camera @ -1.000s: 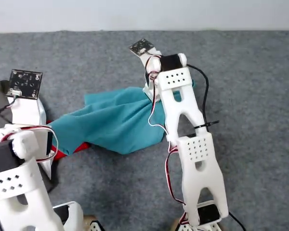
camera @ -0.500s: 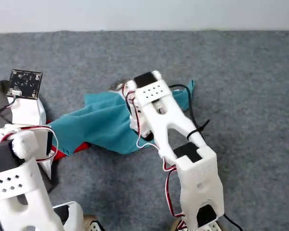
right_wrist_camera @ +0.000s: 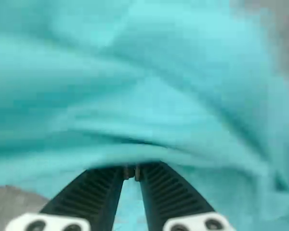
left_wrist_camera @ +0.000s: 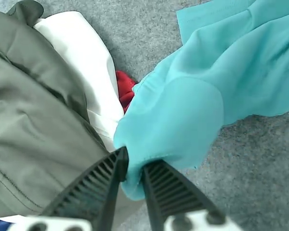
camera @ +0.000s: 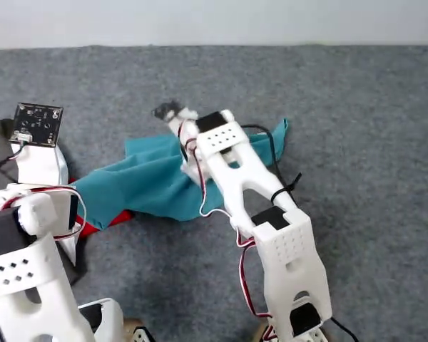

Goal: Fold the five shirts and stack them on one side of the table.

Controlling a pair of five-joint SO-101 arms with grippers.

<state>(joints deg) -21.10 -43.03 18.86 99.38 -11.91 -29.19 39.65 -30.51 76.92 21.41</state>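
Two tools on one teal shirt (camera: 146,182), both closed narrow.
Left tool (left_wrist_camera: 132,166): jaws nearly together, pinching a bunched corner of the teal cloth. Just beside it sits a pile: olive shirt (left_wrist_camera: 29,110) on top of a white shirt (left_wrist_camera: 77,53), with a bit of red shirt (left_wrist_camera: 125,89) showing between the white one and the teal one. Right tool (right_wrist_camera: 131,172): jaws closed tip to tip, empty, just over a fold of teal fabric. High view: the teal shirt lies crumpled on the grey table (camera: 364,128), left of centre, stretched from the left edge toward the middle. The right arm (camera: 235,171) lies across its right half, and one teal corner sticks out past the arm.
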